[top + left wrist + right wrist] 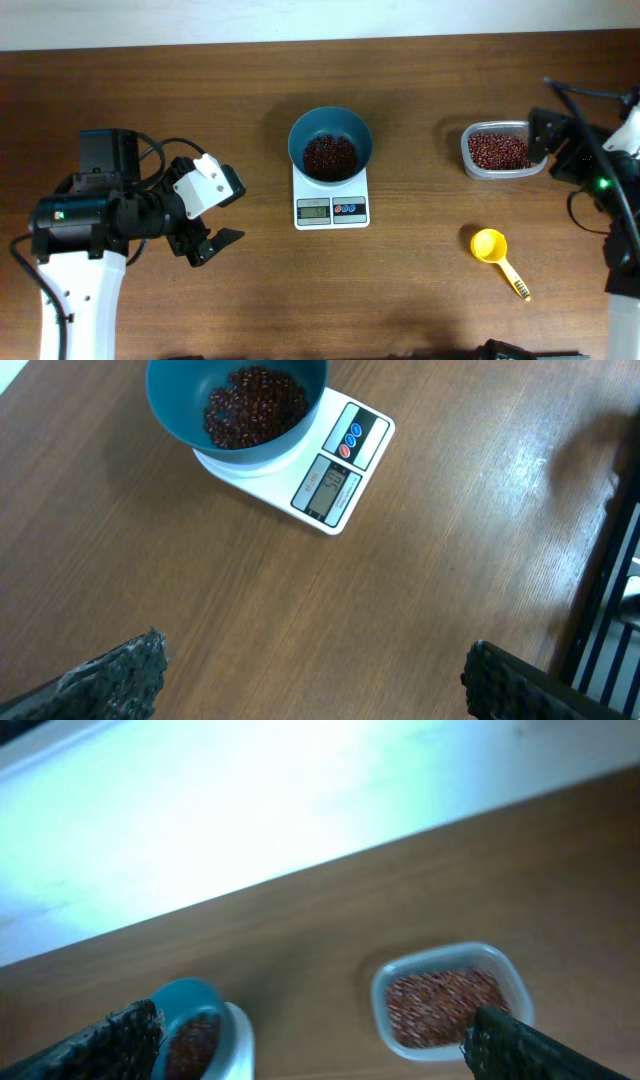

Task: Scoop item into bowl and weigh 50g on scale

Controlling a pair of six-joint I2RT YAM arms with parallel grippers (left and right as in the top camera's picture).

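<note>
The teal-blue bowl (330, 130) stands on the small white scale (331, 208) at the table's middle and holds a heap of dark reddish-brown beans (330, 156). Bowl (190, 410), beans (255, 405) and scale (340, 480) also show in the left wrist view, far ahead of my left gripper (315, 675). My left gripper (208, 247) is open and empty, left of the scale. My right gripper (315, 1040) is open and empty, raised at the far right (548, 145) beside the clear tub. The bowl (185, 1005) shows blurred in the right wrist view.
A clear plastic tub (497, 150) of more beans sits right of the scale and also shows in the right wrist view (450, 1000). A yellow scoop (490, 246) lies on the wood in front of the tub, handle pointing to the front right.
</note>
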